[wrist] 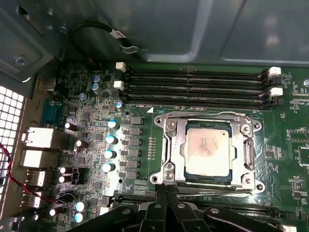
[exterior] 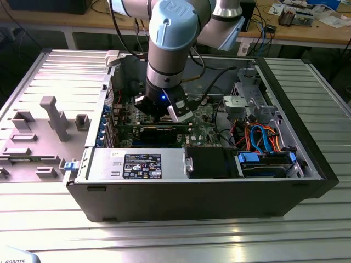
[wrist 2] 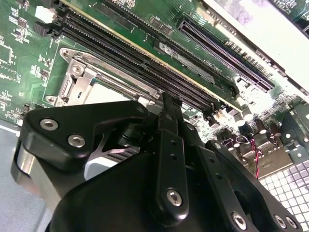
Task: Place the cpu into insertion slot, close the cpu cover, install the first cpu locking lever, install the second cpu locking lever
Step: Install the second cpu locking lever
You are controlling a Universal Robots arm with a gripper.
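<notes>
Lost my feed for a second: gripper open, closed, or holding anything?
Gripper: closed, fingertips together at the cpu cover edge; cpu sits in the socket, not held.

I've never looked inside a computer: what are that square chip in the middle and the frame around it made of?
The cpu looks topped with dull silver-grey metal, matte and faintly stained. The cpu cover framing it appears to be brighter bare metal, probably steel, judging by its sharp glints.

Memory slots (wrist: pixel 195 84) just beside the cpu cover (wrist: pixel 207 150), case wall (wrist: pixel 193 29) beyond.
</notes>
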